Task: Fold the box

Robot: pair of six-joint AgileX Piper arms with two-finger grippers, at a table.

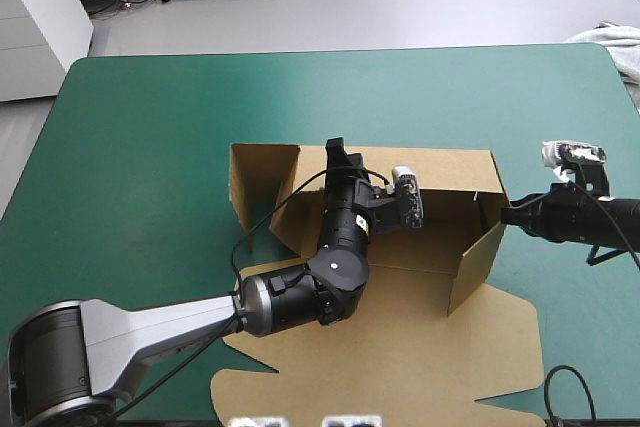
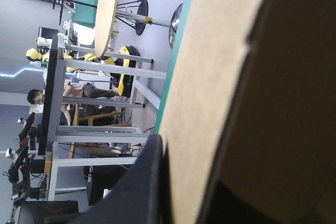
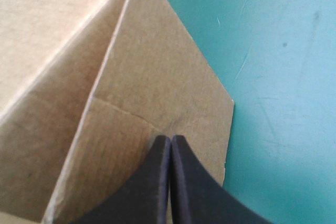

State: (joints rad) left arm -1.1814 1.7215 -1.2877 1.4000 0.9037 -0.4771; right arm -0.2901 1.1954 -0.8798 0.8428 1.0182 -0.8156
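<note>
Box [image 1: 400,337] sits mid-surface [image 1: 150,147] on the teal-green cover. Walls are raised and the lid lies flat toward the near edge.

Left arm enters from the near left corner. Its elbow is bent over the lid and the forearm reaches across the tray. Left gripper [image 1: 336,152] is clamped on the far wall's top edge, with one black finger [image 2: 147,182] flat against the board's outer face.

Right arm comes in low and level from the right edge. Right gripper [image 1: 508,215] is closed to a point and holds nothing. Its tip touches the box's right side wall.
</note>
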